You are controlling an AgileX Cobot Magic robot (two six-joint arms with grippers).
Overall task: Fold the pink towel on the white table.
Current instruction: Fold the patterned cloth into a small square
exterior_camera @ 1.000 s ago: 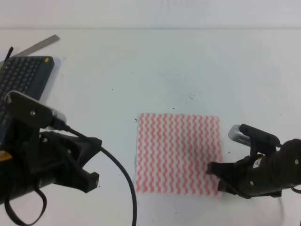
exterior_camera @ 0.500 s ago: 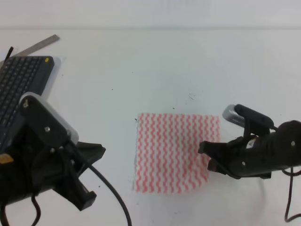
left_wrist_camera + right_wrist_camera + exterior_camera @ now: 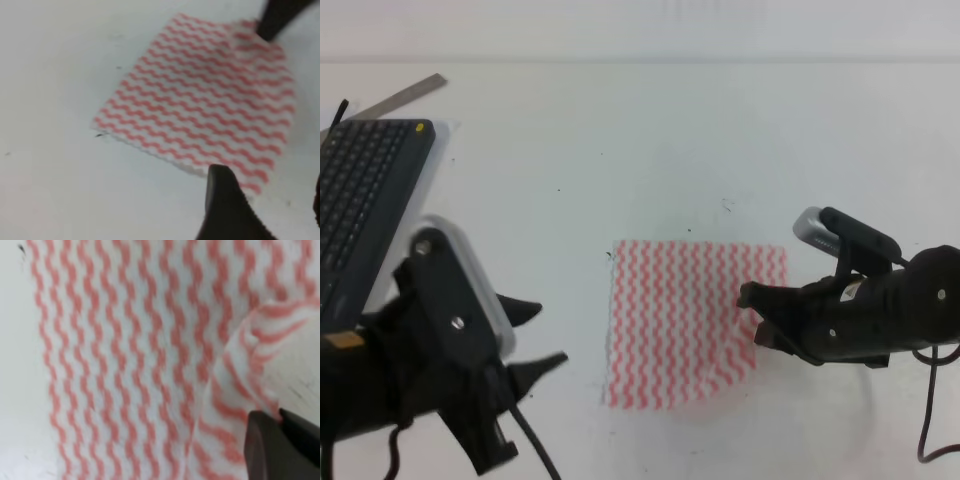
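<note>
1. Exterior high view: the pink towel (image 3: 695, 322) lies mostly flat near the middle of the white desk (image 3: 650, 140). The right hand (image 3: 756, 312) is at the towel's right edge, its near right corner lifted and drawn inward. The left hand (image 3: 538, 340), to the towel's left and apart from it, has its fingers spread and holds nothing. A dark keyboard (image 3: 360, 200) sits far left of the towel, a grey strip (image 3: 405, 95) beyond it.
2. Left wrist view: the towel (image 3: 200, 105) rests on the desk, one far corner rumpled upward beneath a dark arm. One dark fingertip (image 3: 222, 200) shows beside the towel's near edge.
3. Right wrist view: the fingers (image 3: 262, 440) are pinched closed on a raised fold of towel (image 3: 125, 355).
4. To fold well, I judge the pinched corner should travel low and straight toward the towel's opposite edge, edges aligned before release.
5. No readable writing or brand shows.
</note>
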